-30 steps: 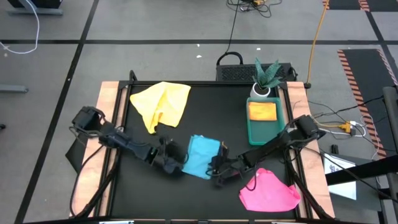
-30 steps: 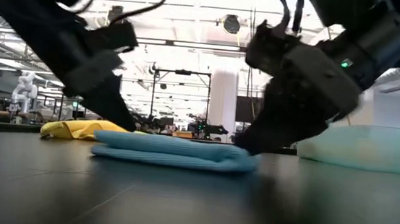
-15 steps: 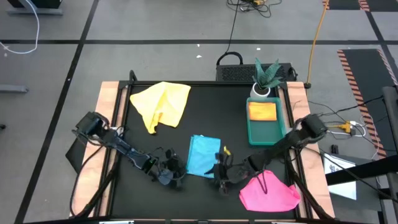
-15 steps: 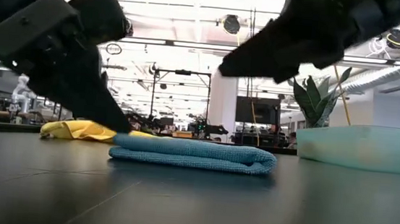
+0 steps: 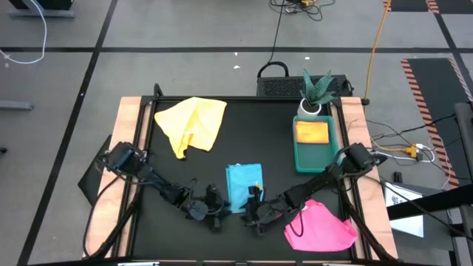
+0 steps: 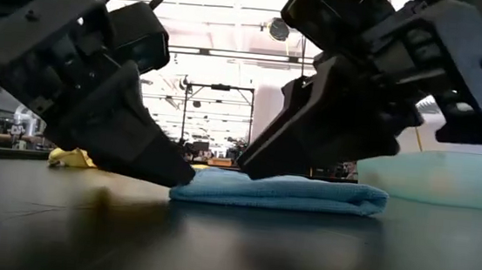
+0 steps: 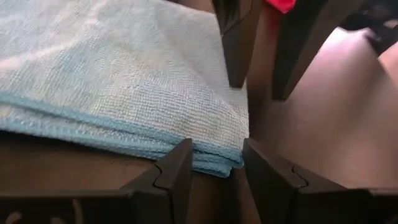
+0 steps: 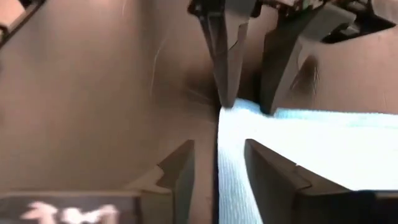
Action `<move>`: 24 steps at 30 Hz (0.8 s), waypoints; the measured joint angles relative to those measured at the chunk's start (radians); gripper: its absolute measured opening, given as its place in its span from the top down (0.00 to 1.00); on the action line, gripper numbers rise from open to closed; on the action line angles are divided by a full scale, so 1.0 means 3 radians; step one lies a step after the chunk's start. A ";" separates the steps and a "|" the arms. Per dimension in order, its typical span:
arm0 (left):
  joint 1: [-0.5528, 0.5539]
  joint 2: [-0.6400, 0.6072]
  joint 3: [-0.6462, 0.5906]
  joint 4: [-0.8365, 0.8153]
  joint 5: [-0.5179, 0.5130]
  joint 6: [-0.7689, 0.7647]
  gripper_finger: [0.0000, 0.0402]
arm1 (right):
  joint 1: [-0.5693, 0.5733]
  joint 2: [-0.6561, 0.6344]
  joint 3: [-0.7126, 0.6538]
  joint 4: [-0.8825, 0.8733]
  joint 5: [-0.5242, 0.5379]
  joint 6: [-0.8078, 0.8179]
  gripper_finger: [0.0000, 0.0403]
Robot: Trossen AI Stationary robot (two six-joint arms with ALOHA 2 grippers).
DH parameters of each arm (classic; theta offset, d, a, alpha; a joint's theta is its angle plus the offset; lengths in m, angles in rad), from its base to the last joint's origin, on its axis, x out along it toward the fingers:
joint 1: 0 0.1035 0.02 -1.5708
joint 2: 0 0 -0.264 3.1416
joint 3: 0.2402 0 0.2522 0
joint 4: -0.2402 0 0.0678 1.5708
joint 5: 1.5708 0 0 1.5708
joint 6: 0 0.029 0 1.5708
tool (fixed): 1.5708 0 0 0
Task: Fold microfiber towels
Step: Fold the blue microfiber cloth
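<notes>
Folded blue towel (plain, unlabelled) on table.

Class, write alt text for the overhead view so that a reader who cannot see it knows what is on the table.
Both grippers, left and right, sit open at the near edge of a folded blue towel mid-table. A crumpled yellow towel lies far left, a pink towel near right, and a green tray far right.

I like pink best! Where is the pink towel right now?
In the high view the pink towel lies crumpled at the table's near right corner, beside the right claw and below the green tray.
</notes>
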 joint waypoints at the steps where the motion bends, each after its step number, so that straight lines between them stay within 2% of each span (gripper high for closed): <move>1: -0.0004 -0.0032 -0.0001 -0.0034 0.0000 -0.0028 0.64 | 0.0001 -0.0014 0.0000 -0.0026 0.0001 -0.0053 0.62; 5: -0.0004 -0.0189 -0.0001 -0.0155 -0.0020 -0.0114 0.64 | 0.0004 -0.0016 0.0001 -0.0069 0.0004 -0.0324 0.53; 10: 0.0032 -0.0333 0.0000 -0.0152 -0.0159 0.0049 0.64 | -0.0026 0.0075 0.0000 -0.0096 0.0006 -0.0474 0.56; 14: 0.0178 -0.0332 0.0000 -0.0139 -0.0178 0.0208 0.64 | -0.0085 0.0081 0.0001 -0.0133 0.0020 -0.0424 0.65; 20: 0.0495 -0.0320 0.0000 -0.0152 -0.0176 0.0595 0.64 | -0.0134 0.0082 0.0001 -0.0186 0.0016 -0.0364 0.85; 24: 0.0707 -0.0320 0.0001 -0.0376 -0.0129 0.0688 0.64 | -0.0106 0.0075 0.0001 -0.0197 -0.0015 -0.0270 0.97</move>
